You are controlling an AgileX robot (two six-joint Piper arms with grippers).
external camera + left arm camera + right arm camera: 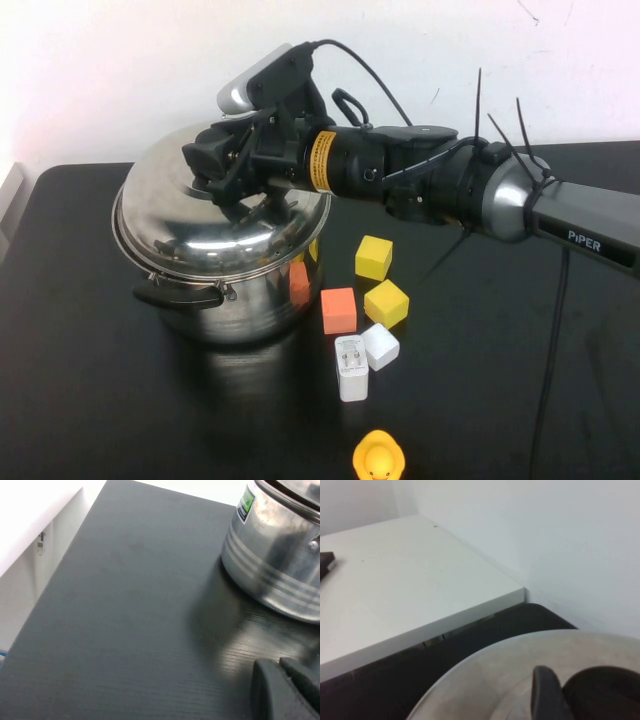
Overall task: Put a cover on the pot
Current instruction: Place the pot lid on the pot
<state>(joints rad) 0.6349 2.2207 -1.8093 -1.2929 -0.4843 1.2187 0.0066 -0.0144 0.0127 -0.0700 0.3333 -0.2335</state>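
Lid (200,215) sits on the pot (245,300), domed steel, rim lined up all round as far as you can see from the high view. Pot is at about 10 o'clock of table (120,400) centre, one black side handle (180,296) facing you at 6 o'clock.

Right gripper (215,170) is right over the lid's crown, arm reaching in from 3 o'clock. Fingers look closed in around the lid's centre, but the knob itself is hidden under them, so you can't confirm from these views what they clamp. Right wrist view shows the lid dome (530,675) and a dark finger (547,695).

Left gripper: only a dark finger edge (280,690) shows in its wrist view, well above the table just beside the pot wall (270,565); open or closed, can't tell.

Loose items at 4–5 o'clock of the pot: two yellow blocks (374,257), orange block (339,310), white cube (380,346), white charger (351,368), rubber duck (378,457).
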